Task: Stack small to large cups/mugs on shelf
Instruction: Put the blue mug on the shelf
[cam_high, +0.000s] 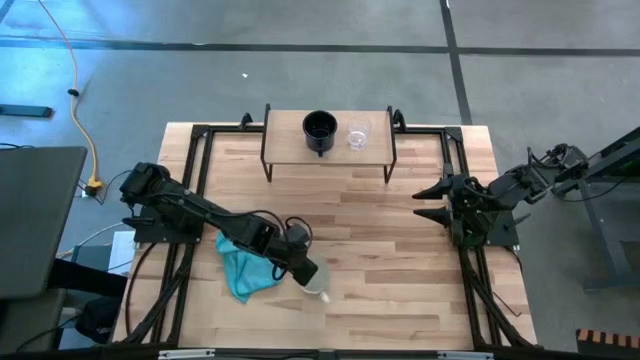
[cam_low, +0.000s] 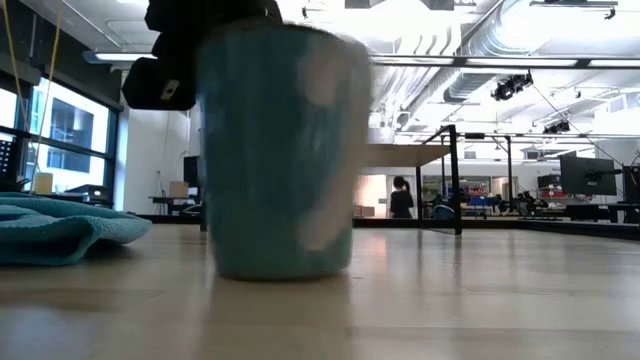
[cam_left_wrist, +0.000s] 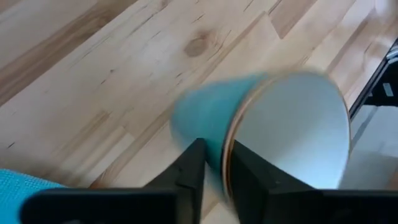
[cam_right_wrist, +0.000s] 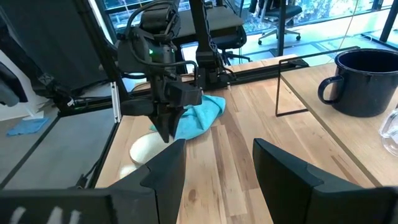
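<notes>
While gripped, mug (cam_left_wrist: 273, 130) seemingly tilts.

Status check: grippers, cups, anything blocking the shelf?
Left gripper shut on teal-and-white cup rim, near front edge. Right gripper open, idle at right. Black mug, glass cup on shelf. Cloth beside cup.

A teal cloth (cam_high: 241, 268) (crumpled) lies on the tabletop (cam_high: 380, 250).

Left tool (cam_high: 312, 277) low near the table's front edge, fingers pinched together, right tool (cam_high: 428, 201) parted, arm folded at its side
</notes>
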